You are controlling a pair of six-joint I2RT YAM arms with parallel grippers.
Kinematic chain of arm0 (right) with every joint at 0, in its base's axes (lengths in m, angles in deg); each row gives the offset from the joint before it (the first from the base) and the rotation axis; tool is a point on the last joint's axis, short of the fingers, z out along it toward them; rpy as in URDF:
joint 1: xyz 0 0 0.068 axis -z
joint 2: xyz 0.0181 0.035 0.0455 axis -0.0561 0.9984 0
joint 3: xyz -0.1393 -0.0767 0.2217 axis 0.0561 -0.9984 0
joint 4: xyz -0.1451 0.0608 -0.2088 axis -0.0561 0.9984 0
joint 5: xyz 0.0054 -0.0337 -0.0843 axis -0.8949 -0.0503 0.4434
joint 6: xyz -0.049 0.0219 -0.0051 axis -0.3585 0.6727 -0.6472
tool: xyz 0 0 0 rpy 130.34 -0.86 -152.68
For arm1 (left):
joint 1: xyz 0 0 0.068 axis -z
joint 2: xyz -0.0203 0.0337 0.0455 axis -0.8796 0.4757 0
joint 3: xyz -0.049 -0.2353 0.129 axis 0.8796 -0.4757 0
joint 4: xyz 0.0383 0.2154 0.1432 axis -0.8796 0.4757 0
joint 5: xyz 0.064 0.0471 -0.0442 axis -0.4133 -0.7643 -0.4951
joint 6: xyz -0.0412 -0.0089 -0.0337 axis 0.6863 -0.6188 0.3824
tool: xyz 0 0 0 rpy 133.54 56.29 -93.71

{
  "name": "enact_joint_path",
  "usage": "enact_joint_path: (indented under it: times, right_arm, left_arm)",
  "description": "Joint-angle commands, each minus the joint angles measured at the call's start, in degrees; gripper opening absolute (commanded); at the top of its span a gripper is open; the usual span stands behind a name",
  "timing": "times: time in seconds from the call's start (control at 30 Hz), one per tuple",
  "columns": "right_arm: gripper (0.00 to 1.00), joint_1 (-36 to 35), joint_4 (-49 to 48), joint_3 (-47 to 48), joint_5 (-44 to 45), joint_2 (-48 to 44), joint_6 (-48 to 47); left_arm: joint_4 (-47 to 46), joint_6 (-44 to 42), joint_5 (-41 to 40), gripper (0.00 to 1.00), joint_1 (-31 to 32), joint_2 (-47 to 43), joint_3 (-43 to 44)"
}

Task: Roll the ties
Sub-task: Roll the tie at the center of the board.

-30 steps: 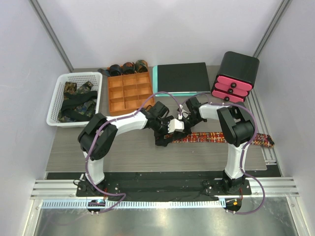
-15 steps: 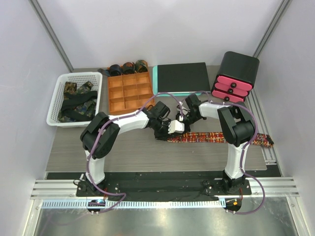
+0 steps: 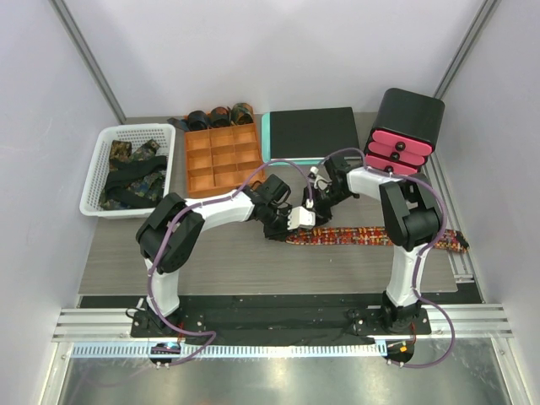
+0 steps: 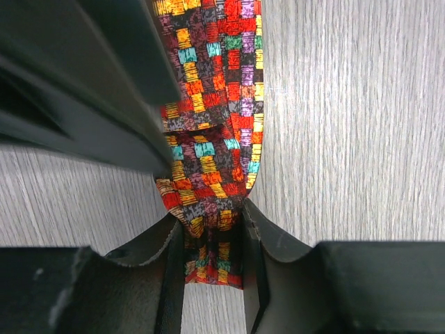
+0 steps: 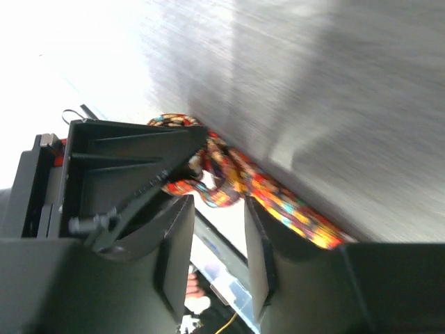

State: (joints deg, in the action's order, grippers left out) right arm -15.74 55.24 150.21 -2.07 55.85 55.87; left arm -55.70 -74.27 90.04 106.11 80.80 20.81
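A red-orange check tie (image 3: 380, 236) lies flat across the table, running right from the centre to the right edge. Its left end is folded over. My left gripper (image 3: 295, 220) is shut on that folded end, and in the left wrist view the tie (image 4: 215, 104) is pinched between the two fingers (image 4: 256, 271). My right gripper (image 3: 315, 200) hangs just behind it, lifted off the tie. Its jaws are open with nothing between them, and the right wrist view shows the tie (image 5: 278, 198) beyond the fingertips (image 5: 252, 229). Rolled dark ties (image 3: 219, 115) stand behind the tray.
An orange compartment tray (image 3: 221, 159) sits at the back, with a white basket (image 3: 99, 169) of loose dark ties to its left. A black pad on a teal base (image 3: 312, 133) and a black drawer unit with pink drawers (image 3: 403, 131) stand at the back right.
My left gripper closed on the tie's folded end. My right gripper then opened, let go of the tie and drew back and up.
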Motion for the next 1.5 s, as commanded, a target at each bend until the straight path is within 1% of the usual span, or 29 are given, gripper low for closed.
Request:
enact_joint_path:
  times: [0.0, 0.03, 0.1, 0.13, 0.17, 0.23, 0.27, 0.33, 0.37, 0.4, 0.47, 0.5, 0.6, 0.7, 0.9, 1.07, 1.13, 1.23, 1.33, 1.37, 1.43, 1.47]
  right_arm:
    - [0.45, 3.3, 6.3, 4.7, 2.7, -3.7, -7.2]
    - [0.48, 3.6, 7.9, 5.7, 3.6, -3.7, -12.3]
    - [0.5, 4.6, 10.9, 6.8, 6.5, -5.2, -17.4]
    - [0.54, 5.1, 11.0, 6.6, 7.6, -6.1, -19.8]
    - [0.55, 5.5, 11.2, 5.5, 8.5, -7.2, -24.9]
    - [0.59, 6.8, 11.3, 4.4, 11.1, -10.5, -30.2]
    - [0.61, 7.3, 11.4, 2.6, 11.8, -11.6, -36.7]
    - [0.67, 8.1, 11.1, 0.3, 13.9, -15.6, -44.2]
    - [0.67, 8.3, 11.0, -2.3, 14.8, -16.7, -50.5]
    - [0.68, 8.2, 10.9, -3.5, 15.3, -19.1, -54.0]
    - [0.73, 8.2, 9.6, -7.5, 15.0, -21.3, -58.8]
    - [0.75, 8.2, 9.2, -8.8, 14.6, -22.1, -63.1]
    - [0.83, 8.2, 7.2, -12.3, 14.1, -23.6, -69.2]
    - [0.86, 8.2, 4.6, -15.0, 14.2, -23.5, -74.6]
    - [0.88, 7.8, -1.1, -18.0, 16.4, -21.7, -79.2]
    - [0.88, 7.4, -1.7, -20.5, 18.5, -21.7, -83.3]
    - [0.87, 7.4, -1.3, -21.2, 18.9, -21.7, -84.4]
    - [0.83, 7.3, -0.9, -22.2, 19.3, -22.3, -85.9]
    - [0.76, 7.1, -0.6, -23.4, 19.8, -23.5, -87.3]
    - [0.72, 6.9, -0.6, -23.9, 20.0, -23.9, -88.3]
    - [0.68, 6.7, -0.8, -25.3, 20.4, -25.2, -89.4]
    - [0.64, 6.4, -1.2, -25.8, 20.6, -25.5, -89.5]
  left_arm:
    - [3.2, 0.5, -0.8, 0.21, 0.2, 0.2, -2.1]
    - [3.2, 0.6, -0.8, 0.21, 0.2, 0.2, -2.1]
    - [3.0, 0.6, -0.8, 0.21, 0.2, 0.2, -2.2]
    - [3.0, 0.6, -0.8, 0.2, 0.2, 0.2, -2.3]
    - [2.9, 0.7, -0.8, 0.2, 0.2, 0.2, -2.3]
    - [2.9, 0.8, -0.8, 0.2, 0.1, 0.3, -2.2]
    - [2.8, 1.0, -0.8, 0.2, 0.1, 0.2, -2.2]
    - [2.8, 1.1, -0.8, 0.2, 0.1, 0.2, -2.2]
    - [2.8, 1.2, -0.8, 0.2, 0.0, 0.0, -2.2]
    - [3.0, 1.3, -0.8, 0.19, 0.1, 0.0, -2.1]
    - [3.1, 1.6, -0.6, 0.19, 0.0, -0.1, -2.0]
    - [3.2, 1.6, -0.5, 0.19, 0.0, -0.3, -2.0]
    - [3.2, 1.6, -0.4, 0.19, -0.1, -0.4, -2.0]
    - [3.5, 1.7, -0.4, 0.19, -0.1, -0.4, -1.8]
    - [4.1, 1.9, -0.6, 0.19, 0.0, 0.0, -1.1]
    - [4.3, 2.0, -0.8, 0.19, -0.2, 0.3, -0.5]
    - [4.5, 2.3, -0.9, 0.19, -0.2, 0.5, -0.2]
    - [4.7, 2.5, -1.1, 0.19, -0.4, 0.5, 0.1]
    - [5.1, 2.5, -1.4, 0.18, -0.6, 0.5, 0.5]
    - [5.3, 2.5, -1.5, 0.18, -0.7, 0.6, 0.6]
    - [5.6, 2.7, -1.7, 0.18, -0.9, 0.7, 0.9]
    - [5.7, 2.8, -1.7, 0.18, -1.0, 0.7, 0.9]
